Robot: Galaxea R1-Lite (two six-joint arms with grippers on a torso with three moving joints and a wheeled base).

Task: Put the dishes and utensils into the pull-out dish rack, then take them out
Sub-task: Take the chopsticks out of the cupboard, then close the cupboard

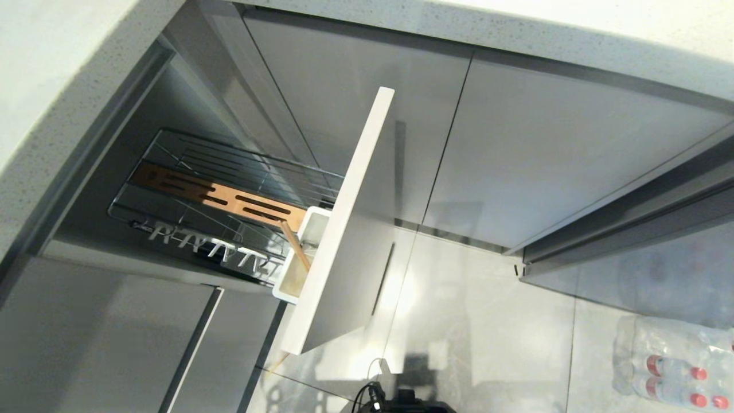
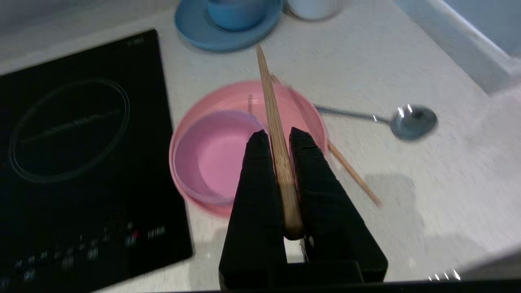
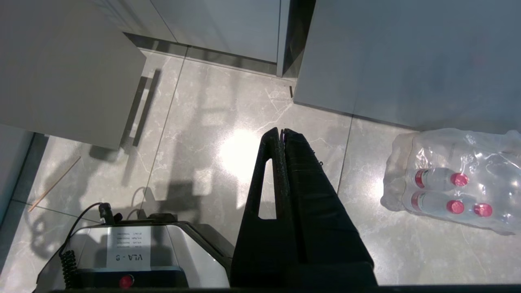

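In the left wrist view my left gripper [image 2: 278,136] is shut on a light wooden chopstick [image 2: 268,89], held above the pink bowl [image 2: 211,154], which sits on the pink plate [image 2: 303,106]. A second chopstick [image 2: 354,175] lies on the counter, sticking out from the plate's edge. The silver spoon [image 2: 413,122] lies on the counter beside the plate. The head view shows the pull-out dish rack [image 1: 229,166] drawn out, with one chopstick [image 1: 295,245] standing in its white utensil cup [image 1: 314,226]. Neither arm is in that view. My right gripper [image 3: 281,131] is shut and empty, parked over the floor.
A black hob [image 2: 81,142] lies beside the pink plate; a blue bowl on a blue plate [image 2: 203,36] and a white bowl [image 2: 313,6] stand behind. The rack's pale front panel [image 1: 350,229] juts over the floor. A thin stick [image 3: 53,185] and a bottle pack [image 3: 452,183] lie there.
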